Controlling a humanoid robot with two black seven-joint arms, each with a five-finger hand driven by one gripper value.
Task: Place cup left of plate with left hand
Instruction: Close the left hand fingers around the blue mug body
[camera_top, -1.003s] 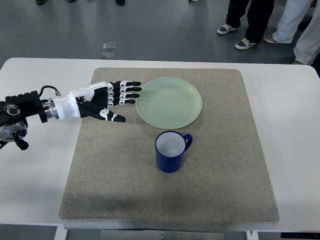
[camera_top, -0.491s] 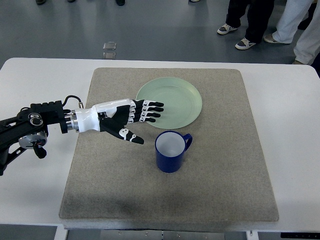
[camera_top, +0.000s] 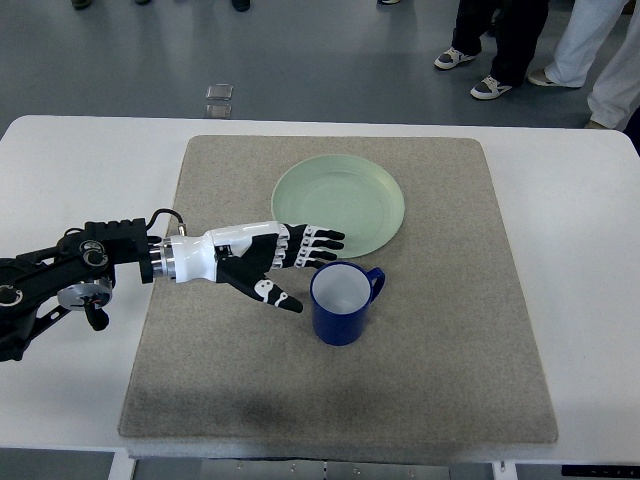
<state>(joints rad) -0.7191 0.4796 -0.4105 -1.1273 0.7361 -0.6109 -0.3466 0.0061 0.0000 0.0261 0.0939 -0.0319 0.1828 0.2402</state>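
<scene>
Blue and empty, the one cup stands on the grey mat, just near of the single pale green plate. The left hand hovers just left of it, fingers spread and holding nothing. This looks like the reach: closing round the cup's wall comes next, then carrying it left.

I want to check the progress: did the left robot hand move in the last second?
Yes. The left robot hand moved from beside the plate toward the near edge of the mat, and is now open close to the blue cup.
</scene>
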